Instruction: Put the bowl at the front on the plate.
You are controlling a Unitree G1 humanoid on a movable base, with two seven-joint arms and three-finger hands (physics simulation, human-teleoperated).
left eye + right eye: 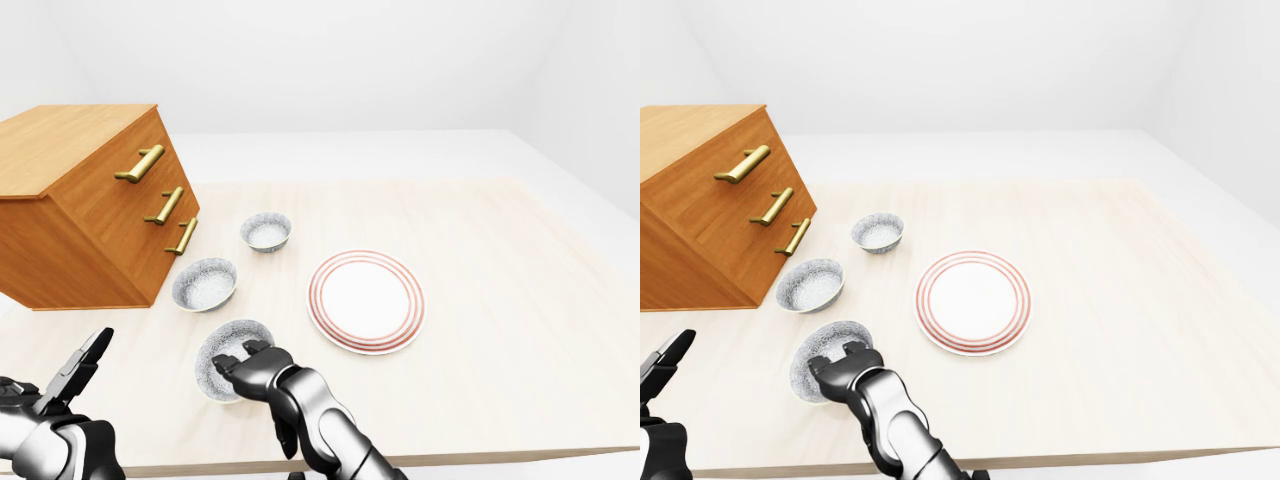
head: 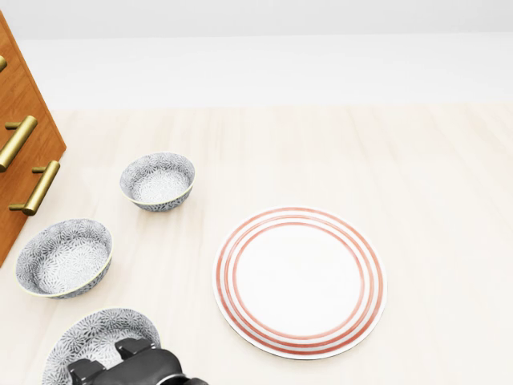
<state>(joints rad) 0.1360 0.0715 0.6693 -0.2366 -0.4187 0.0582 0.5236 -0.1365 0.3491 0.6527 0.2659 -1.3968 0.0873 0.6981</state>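
Note:
The front bowl (image 2: 92, 341), grey-patterned, sits at the bottom left of the head view, nearest to me in a row of three. My right hand (image 1: 248, 358) reaches across to it, its dark fingers (image 2: 128, 350) curled over the bowl's near right rim. The thumb is hidden, so I cannot tell whether the grip is closed. The bowl rests on the table. A white plate (image 2: 299, 281) with red rings lies bare to the bowl's right. My left hand (image 1: 80, 368) hangs at the bottom left of the left-eye view, fingers spread, holding nothing.
A middle bowl (image 2: 64, 258) and a far bowl (image 2: 158, 180) stand above the front one. A wooden drawer chest (image 1: 90, 200) with brass handles stands on the left. The table's near edge (image 1: 500, 455) runs along the bottom.

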